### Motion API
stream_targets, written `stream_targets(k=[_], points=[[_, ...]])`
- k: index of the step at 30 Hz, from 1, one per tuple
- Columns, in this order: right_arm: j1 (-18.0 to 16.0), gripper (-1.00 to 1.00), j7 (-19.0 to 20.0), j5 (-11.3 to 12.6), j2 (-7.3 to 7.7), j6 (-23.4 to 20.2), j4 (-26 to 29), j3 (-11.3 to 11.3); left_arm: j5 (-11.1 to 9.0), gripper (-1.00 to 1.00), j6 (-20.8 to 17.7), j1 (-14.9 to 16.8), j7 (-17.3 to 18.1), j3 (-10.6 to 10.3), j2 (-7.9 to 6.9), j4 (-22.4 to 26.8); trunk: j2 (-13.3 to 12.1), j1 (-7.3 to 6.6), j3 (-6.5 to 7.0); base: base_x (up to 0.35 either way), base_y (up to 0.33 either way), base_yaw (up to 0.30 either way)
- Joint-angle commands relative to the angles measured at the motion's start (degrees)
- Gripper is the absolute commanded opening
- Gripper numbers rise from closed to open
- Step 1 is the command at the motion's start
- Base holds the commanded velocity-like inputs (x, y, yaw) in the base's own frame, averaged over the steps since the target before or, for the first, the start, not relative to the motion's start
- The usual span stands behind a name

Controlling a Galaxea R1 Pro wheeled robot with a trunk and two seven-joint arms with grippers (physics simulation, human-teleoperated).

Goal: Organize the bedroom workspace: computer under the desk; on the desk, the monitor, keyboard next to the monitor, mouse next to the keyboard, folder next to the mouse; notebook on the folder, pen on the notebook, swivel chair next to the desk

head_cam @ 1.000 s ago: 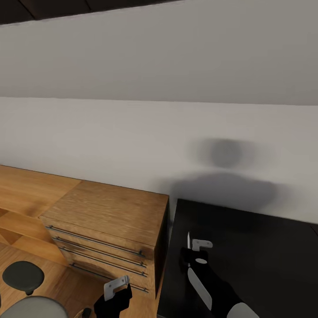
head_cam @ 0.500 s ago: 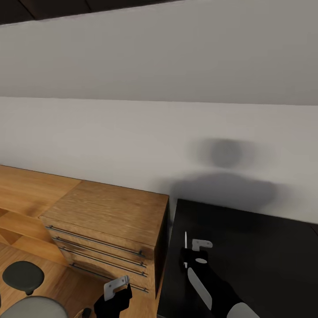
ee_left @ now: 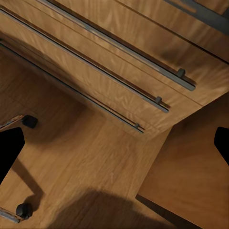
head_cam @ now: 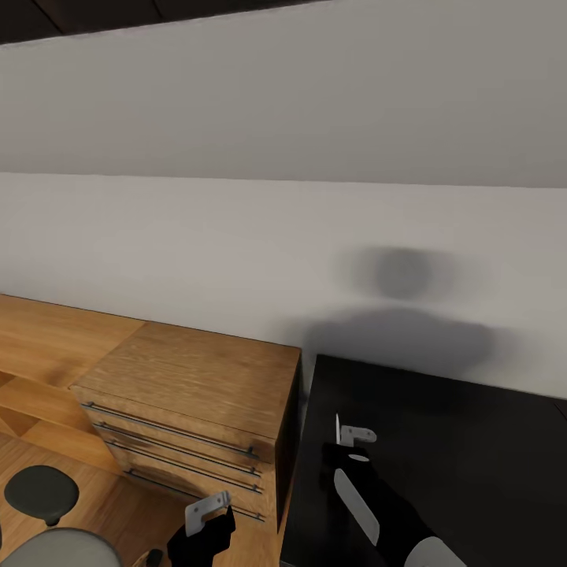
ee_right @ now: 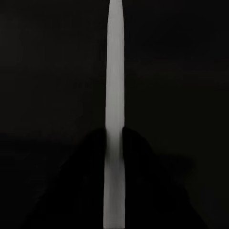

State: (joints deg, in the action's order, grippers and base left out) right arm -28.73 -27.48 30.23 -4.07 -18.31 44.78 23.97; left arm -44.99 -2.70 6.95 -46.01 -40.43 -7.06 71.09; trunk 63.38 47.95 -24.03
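Far left, low corner of the head view: the swivel chair (head_cam: 57,543) is showing its grey seat and one dark armrest on the wood floor (head_cam: 126,504).

Left end effector (head_cam: 206,513) is hanging low in front of the wooden drawer unit (head_cam: 189,394), pointing down at the floor; the wrist view is showing its fingertips (ee_left: 9,148) spread wide, nothing between them.

Right arm is reaching forward over the black bench (head_cam: 457,457), end effector (head_cam: 343,438) clamped on a thin pale sliver, likely the pen, standing upright above the bench. Right wrist view is showing the same pale strip (ee_right: 114,95) pinched between dark fingers.
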Motion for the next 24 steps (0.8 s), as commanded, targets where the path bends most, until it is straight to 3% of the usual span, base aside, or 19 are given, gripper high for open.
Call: stream_targets(k=[1, 13, 21, 24], points=[[0.0, -1.00, -0.4, 1.6, 0.03, -0.1, -1.5, 0.2, -0.1, 1.00, -0.3, 0.1, -0.4, -0.2, -0.06, 0.1, 0.0, 0.01, -0.08, 0.000, 0.000, 0.000], [0.0, -1.00, -0.4, 1.6, 0.03, -0.1, -1.5, 0.2, -0.1, 1.00, -0.3, 0.1, -0.4, -0.3, -0.06, 0.1, 0.0, 0.01, -0.08, 0.000, 0.000, 0.000], [0.0, -1.00, -0.4, 1.6, 0.03, 0.1, -1.2, 0.2, -0.1, 1.00, -0.3, 0.1, -0.5, -0.3, -0.03, 0.1, -3.2, -1.75, 1.36, 0.000, 0.000, 0.000], [0.0, -1.00, -0.8, 1.5, 0.28, 0.4, 2.1, 0.2, -0.1, 1.00, -0.3, 0.1, -0.6, -0.4, 0.01, 0.1, -4.4, -2.41, 1.90, -0.010, -0.002, 0.000]])
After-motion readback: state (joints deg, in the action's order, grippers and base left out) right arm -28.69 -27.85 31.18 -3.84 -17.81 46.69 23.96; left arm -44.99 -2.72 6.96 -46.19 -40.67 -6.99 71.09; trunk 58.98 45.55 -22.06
